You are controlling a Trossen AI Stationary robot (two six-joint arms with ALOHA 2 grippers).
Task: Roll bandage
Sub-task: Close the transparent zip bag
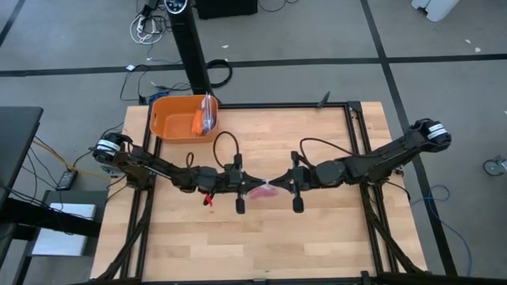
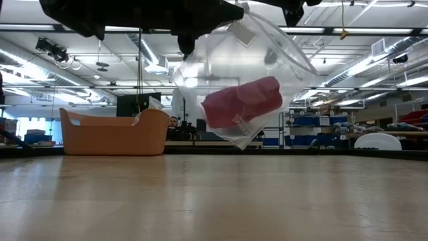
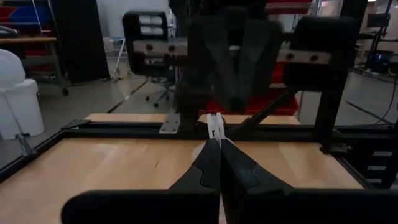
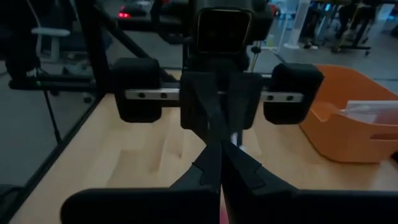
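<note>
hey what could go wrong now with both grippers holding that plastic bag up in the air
1. The left gripper and right gripper each pinch only the clear plastic bag's top edge; the slick film may slip out.
2. The rolled bandage hangs tilted low inside the bag, off the table; a lost grip would likely drop it.
3. The grippers are nearly touching and could collide.

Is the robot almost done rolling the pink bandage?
Not yet. The bandage is a compact pink roll, sealed inside a clear bag. Both grippers, left and right, are shut on the bag's edges and hold it up above the table. So what's in hand is the bag. Still left: getting the bandage out, then the rolling. The orange tub at the back holds another packet.
</note>
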